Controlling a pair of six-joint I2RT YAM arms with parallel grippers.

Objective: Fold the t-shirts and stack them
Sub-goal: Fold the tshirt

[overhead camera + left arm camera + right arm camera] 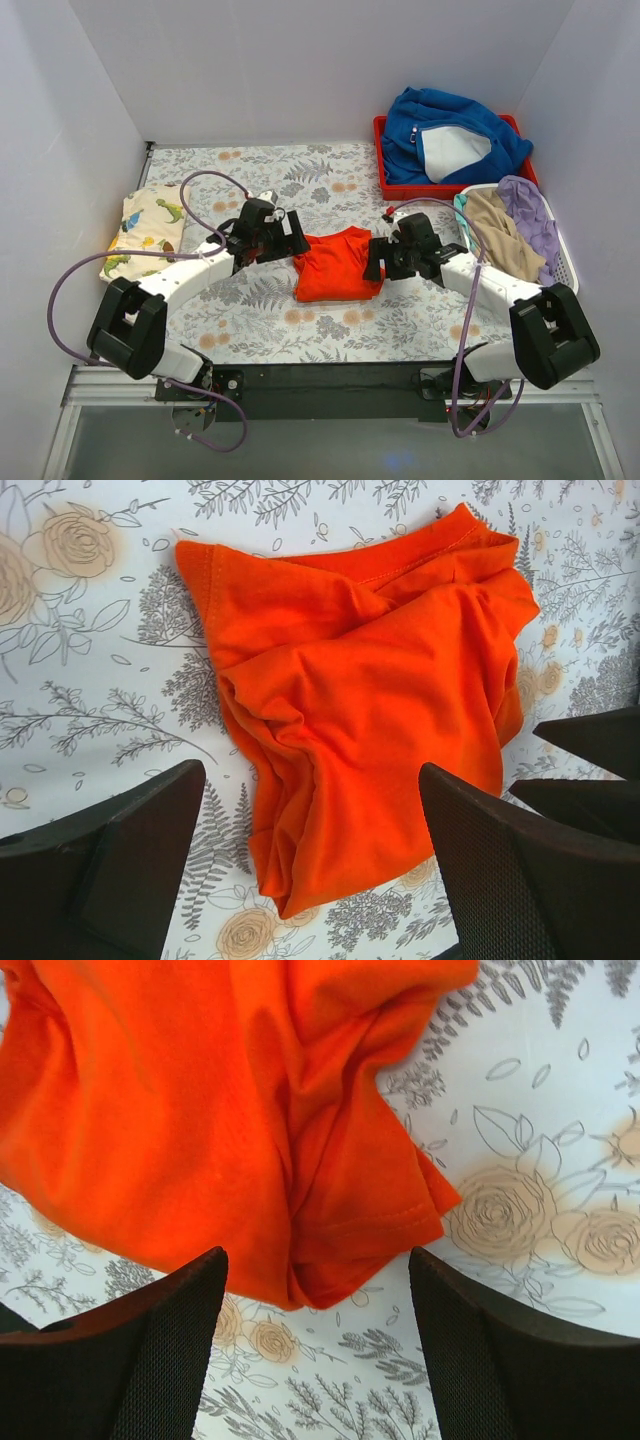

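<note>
The orange-red t-shirt [338,266] lies crumpled in the middle of the flowered table, also filling the left wrist view [360,700] and the right wrist view [220,1110]. My left gripper [292,240] hovers at its left edge, open, with nothing between its fingers [120,860]. At the shirt's right edge my right gripper [378,258] is open too, its fingers [150,1350] just short of a sleeve hem. The cream dinosaur t-shirt [148,233] lies folded at the far left of the table.
A red tray [385,175] at the back right holds a thick blue garment [450,135]. A white basket [566,262] at the right holds tan and lilac cloth. White walls close in the table on three sides.
</note>
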